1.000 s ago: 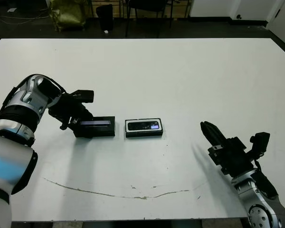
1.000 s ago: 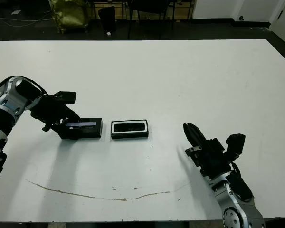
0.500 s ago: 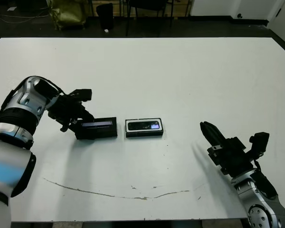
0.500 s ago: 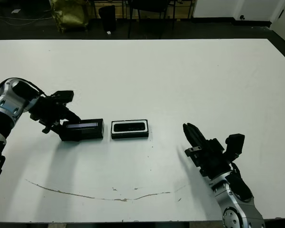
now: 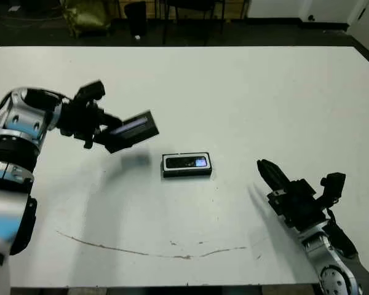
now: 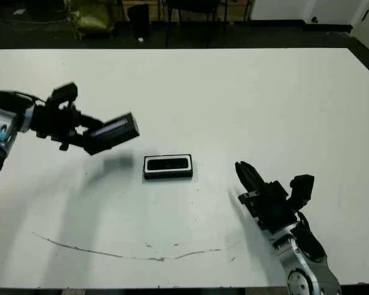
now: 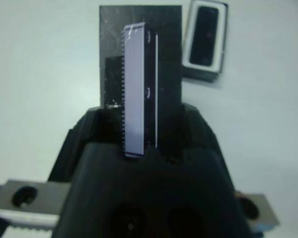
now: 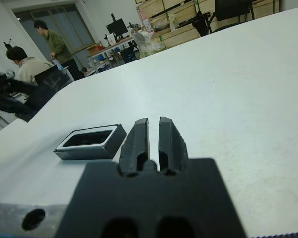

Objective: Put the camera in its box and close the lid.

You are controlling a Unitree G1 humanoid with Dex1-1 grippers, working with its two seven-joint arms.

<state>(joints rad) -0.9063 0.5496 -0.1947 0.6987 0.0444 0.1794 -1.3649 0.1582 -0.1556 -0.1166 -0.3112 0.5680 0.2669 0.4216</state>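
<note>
Now the lid goes on.
Left gripper [image 5: 107, 132] grips the lid [image 5: 132, 129] aloft; the camera [image 5: 187, 163] sits in the box [image 5: 186, 173] mid-tabletop. Next: align and lower. Right gripper [image 5: 267, 173] rests pinched, empty.

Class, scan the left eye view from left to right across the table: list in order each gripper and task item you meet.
Left gripper → lid, held in that gripper above the table → box with the camera lying inside → right gripper.
</note>
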